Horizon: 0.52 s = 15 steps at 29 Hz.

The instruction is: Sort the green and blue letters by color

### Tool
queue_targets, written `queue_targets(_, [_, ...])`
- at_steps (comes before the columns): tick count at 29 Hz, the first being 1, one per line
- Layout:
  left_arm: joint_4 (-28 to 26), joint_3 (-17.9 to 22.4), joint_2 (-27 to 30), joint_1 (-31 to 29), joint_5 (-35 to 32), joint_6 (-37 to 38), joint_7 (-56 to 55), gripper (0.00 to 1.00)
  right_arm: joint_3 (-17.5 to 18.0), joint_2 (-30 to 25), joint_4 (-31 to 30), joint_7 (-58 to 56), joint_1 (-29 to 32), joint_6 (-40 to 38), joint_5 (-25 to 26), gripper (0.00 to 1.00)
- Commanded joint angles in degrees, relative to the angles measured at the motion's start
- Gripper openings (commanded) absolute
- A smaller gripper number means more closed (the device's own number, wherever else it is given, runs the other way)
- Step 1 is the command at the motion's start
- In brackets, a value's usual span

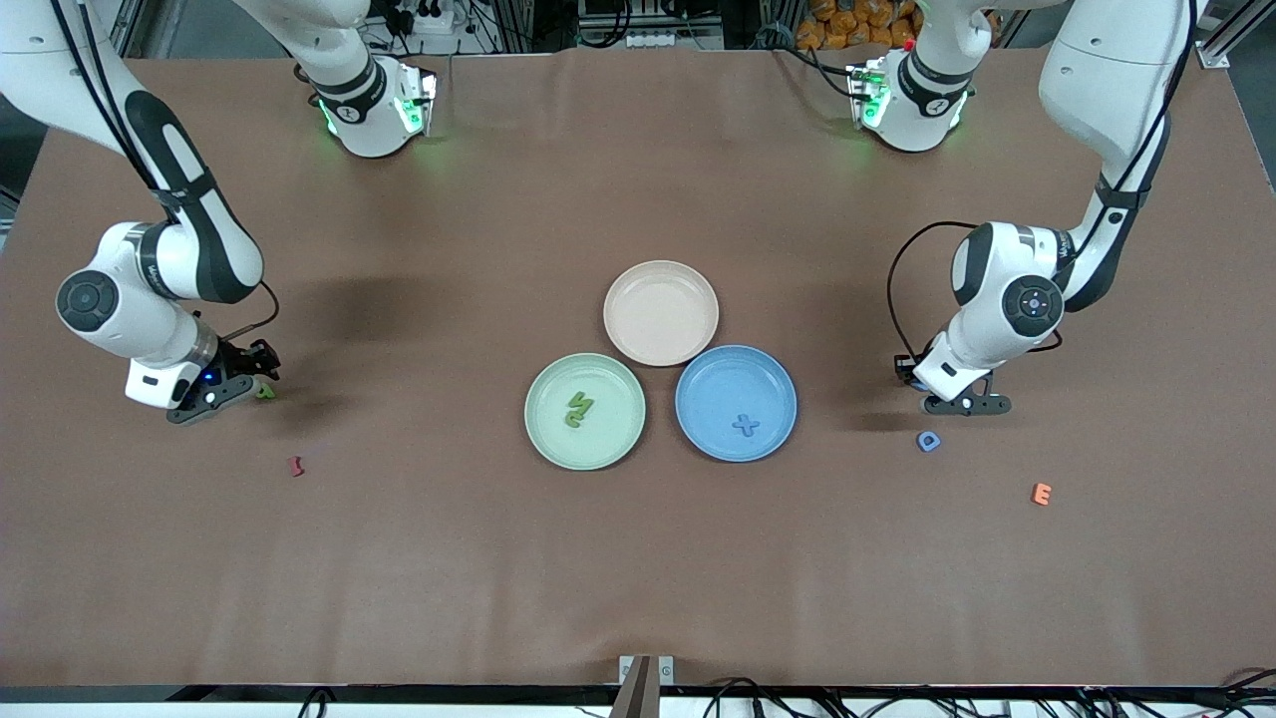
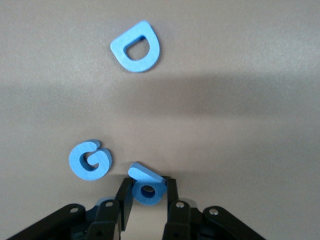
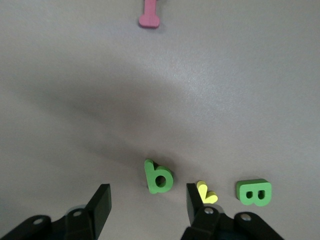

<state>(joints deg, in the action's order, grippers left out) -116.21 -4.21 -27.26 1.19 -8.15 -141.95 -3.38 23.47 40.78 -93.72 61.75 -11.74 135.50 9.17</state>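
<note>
1. Blue P: it sits tilted, one edge raised, between the fingers of your left gripper. It is low at the table, toward the left arm's end. The fingers press on both its sides in a narrow hold.
2. Blue G lies flat just beside the held P, apart from it. Blue D lies flat farther out, nearer to the front camera than the left gripper.
3. What the coming move turns on: the blue plate lies from the left gripper toward the right arm's end of the table. The table between them is bare. The left arm is the nearer one to that plate. A blue X already lies in it.
4. Judgement: the P looks clamped across its width and askew, so lift slowly in case it twists out.
5. Green b: it lies flat on the table just ahead of your right gripper, toward the right arm's end. It sits between the lines of the two fingers, touching neither. Its stem points away from the gripper.
6. The right gripper is spread wide and holds nothing.
7. A yellow letter lies close by one right finger, and a green B lies just past it. Closing on the b could nudge the yellow one.
8. The green plate already holds a green Z. It lies from the right gripper toward the left arm's end.
9. A beige plate touches both coloured plates. A red letter and an orange E lie apart on the table.
</note>
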Motion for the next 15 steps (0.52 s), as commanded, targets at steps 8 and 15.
queue_targets(8, [-4.5, -0.6, 2.0, -1.0, -0.8, -4.9, 0.6, 0.85, -0.1, 1.9, 2.0, 1.1, -0.7, 0.3, 0.0, 0.98])
queue_targets(15, [-6.3, -0.6, 2.0, -1.5, -0.7, -7.7, 0.6, 0.84, -0.2, 1.1, 2.4, 0.0, -0.1, -0.1, 0.0, 1.00])
